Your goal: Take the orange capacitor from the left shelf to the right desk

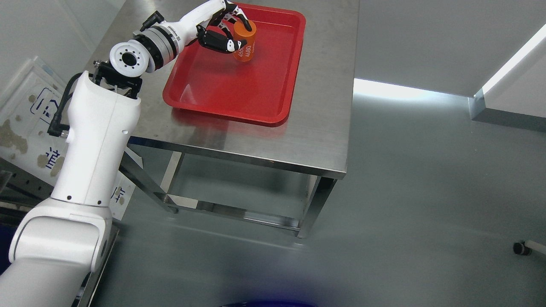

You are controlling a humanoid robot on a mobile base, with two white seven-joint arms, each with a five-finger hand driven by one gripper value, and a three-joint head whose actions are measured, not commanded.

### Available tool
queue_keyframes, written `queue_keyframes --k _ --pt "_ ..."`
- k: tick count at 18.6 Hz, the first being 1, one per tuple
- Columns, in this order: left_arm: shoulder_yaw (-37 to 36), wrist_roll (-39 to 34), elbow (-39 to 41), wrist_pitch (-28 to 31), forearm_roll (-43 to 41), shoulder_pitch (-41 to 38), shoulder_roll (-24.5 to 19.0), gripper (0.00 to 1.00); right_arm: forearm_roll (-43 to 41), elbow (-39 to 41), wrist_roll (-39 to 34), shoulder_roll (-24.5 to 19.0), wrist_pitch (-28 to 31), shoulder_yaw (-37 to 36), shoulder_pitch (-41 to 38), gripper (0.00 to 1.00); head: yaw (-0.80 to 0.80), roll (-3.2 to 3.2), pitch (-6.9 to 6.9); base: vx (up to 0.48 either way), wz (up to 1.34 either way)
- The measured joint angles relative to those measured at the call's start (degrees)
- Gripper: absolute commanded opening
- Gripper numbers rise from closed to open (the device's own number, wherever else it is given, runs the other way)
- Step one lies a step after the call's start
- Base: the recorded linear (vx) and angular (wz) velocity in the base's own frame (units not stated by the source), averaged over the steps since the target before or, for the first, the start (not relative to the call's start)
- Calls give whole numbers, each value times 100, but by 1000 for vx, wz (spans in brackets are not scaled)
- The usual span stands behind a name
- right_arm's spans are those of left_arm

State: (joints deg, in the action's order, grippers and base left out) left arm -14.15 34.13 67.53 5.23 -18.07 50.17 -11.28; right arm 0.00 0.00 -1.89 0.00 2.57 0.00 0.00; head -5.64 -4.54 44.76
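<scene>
**Left hand on the capacitor in the red tray**

Nearest the camera, at the lower left, the white left arm (91,140) rises from a bulky shoulder joint, runs up through a long smooth shell, and bends at a round grey-and-white wrist joint toward the table. A black cable loops along its left side. Behind the arm, at the far left edge, a pale sign (25,123) with blue characters and brown stains leans at an angle.

Moving right, the left hand (222,27) reaches over the upper left part of the tray (239,94). Its fingers are black and white; they curl around the capacitor (245,42), with several draped over the top and back and the thumb pressing the lower left side. The grasp looks closed on it.

That capacitor is a short, upright orange cylinder with a flat top and white digits printed on its side, partly covered by the thumb. It sits inside the tray near the far edge; whether its base touches the tray floor or is just lifted cannot be told.

Glossy and red, the tray is rectangular with rounded corners and a raised rim, lying slightly skewed on the steel table (324,111). Brushed and reflective, the table top stands on metal legs with a lower rail.

To the right stretches a grey floor (426,213) with a bright strip of light, a pale wall corner at the upper right, and a small black caster (519,248) at the right edge.
</scene>
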Motion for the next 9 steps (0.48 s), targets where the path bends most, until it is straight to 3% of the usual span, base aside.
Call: queue_keyframes --k 2,9 --pt "-4 -3 -26 173 7 74 0 78 0 0 0 0 0 0 0 100 0 0 0 0 0" --pt "132 3 -35 511 33 372 16 93 0 0 0 0 0 0 0 100 0 0 0 0 0"
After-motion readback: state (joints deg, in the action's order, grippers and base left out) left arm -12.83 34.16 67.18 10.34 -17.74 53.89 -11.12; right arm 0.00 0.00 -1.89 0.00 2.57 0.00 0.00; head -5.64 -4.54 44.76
